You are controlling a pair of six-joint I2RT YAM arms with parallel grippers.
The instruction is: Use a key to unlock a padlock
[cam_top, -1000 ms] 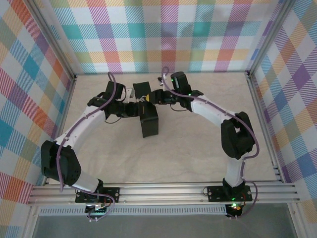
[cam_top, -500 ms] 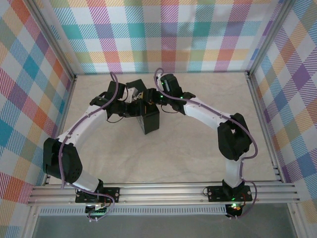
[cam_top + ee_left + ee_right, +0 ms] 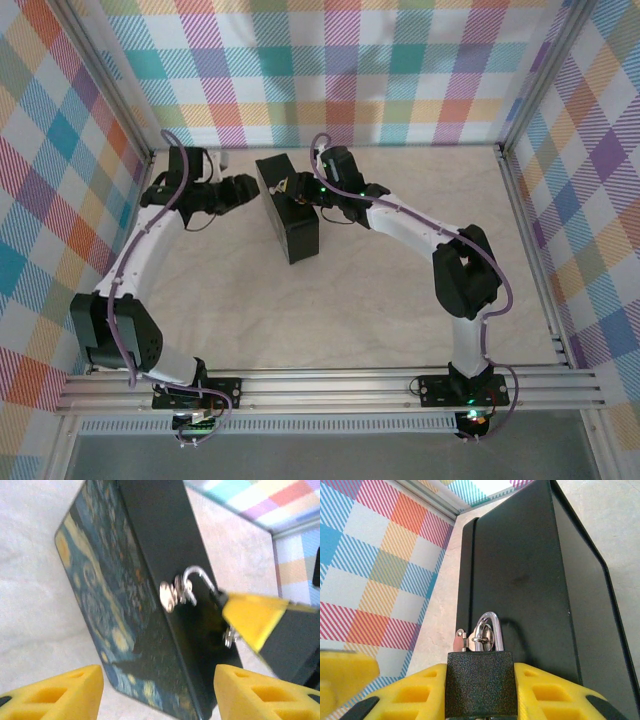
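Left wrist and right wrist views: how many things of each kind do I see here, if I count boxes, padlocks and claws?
Box: 1
Padlock: 1
Claws: 2, the left claw open, the right claw shut on the padlock
Total: 4

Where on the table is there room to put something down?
Widest bare table lies between the arms, nearer than the box. Another patch: far right corner, beyond the right arm. Crowded at the box's far end, by the left gripper, right gripper and padlock.
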